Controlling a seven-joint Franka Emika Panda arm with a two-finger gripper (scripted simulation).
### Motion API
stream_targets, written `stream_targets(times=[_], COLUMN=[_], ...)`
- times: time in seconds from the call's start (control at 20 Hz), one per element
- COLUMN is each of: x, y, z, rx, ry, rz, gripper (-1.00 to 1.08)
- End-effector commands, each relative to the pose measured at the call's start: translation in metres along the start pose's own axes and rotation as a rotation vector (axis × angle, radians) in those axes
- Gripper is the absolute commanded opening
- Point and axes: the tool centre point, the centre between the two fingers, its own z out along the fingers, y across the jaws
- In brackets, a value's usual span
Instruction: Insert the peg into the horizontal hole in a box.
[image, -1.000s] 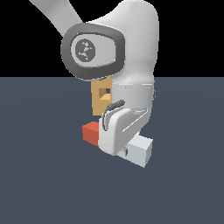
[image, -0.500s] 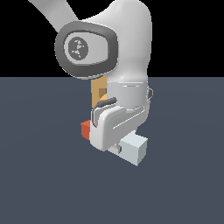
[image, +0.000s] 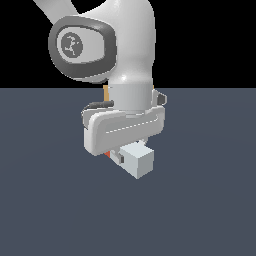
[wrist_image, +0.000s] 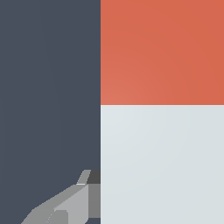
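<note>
In the exterior view, the arm's hand is seen low over the dark tabletop (image: 45, 210), hiding most of the scene behind it. A sliver of the peg's red part is visible just below the hand toward the exterior view's left, and the pale end of the peg (image: 137, 161) protrudes below the hand toward the exterior view's right. Only a thin tan strip of the box (image: 106, 92) is seen above the hand; the hole is hidden. In the wrist view, one of the fingers (wrist_image: 72, 203) is seen touching the peg's pale side. The fingers are clamped on the peg.
</note>
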Motion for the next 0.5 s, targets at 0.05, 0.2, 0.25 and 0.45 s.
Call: stream_targets(times=[0.05, 0.2, 0.25, 0.45], x=[0.013, 0.024, 0.028, 0.043], y=[-0.002, -0.004, -0.004, -0.005], z=[-0.009, -0.015, -0.017, -0.024], rx=[-0.004, -0.004, -0.004, -0.005], ry=[-0.003, -0.003, -0.003, -0.003], rz=[0.088, 0.162, 0.186, 0.281], gripper=[-1.0, -1.0, -1.0, -1.0])
